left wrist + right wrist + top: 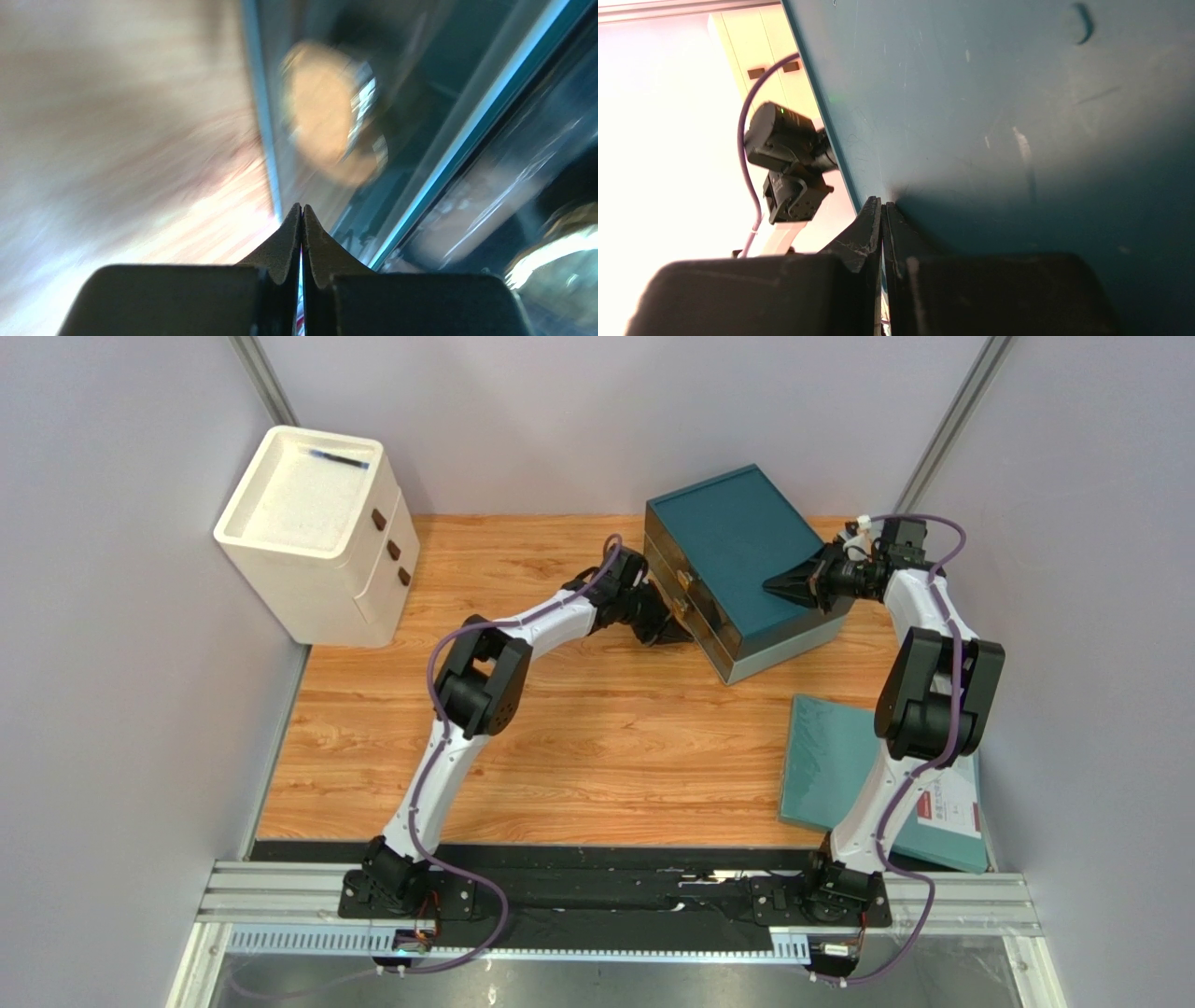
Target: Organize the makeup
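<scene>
Left gripper [673,627]: jaws pressed together on nothing, tips at the 8 o'clock face of the teal box [737,546].
Right gripper [776,585]: closed tight, empty, tips lying on the box top, in from its 3 o'clock edge.
Makeup [330,115]: a blurred peach shape behind the box's front; which item, I cannot tell.
Box: 1 o'clock on the table [603,742], set askew.
White cabinet [337,595]: 10 o'clock corner, by the left wall.
Teal sheet [828,770]: 4 o'clock edge, under the right arm.
Open room: bare wood from centre to 7 o'clock.
</scene>
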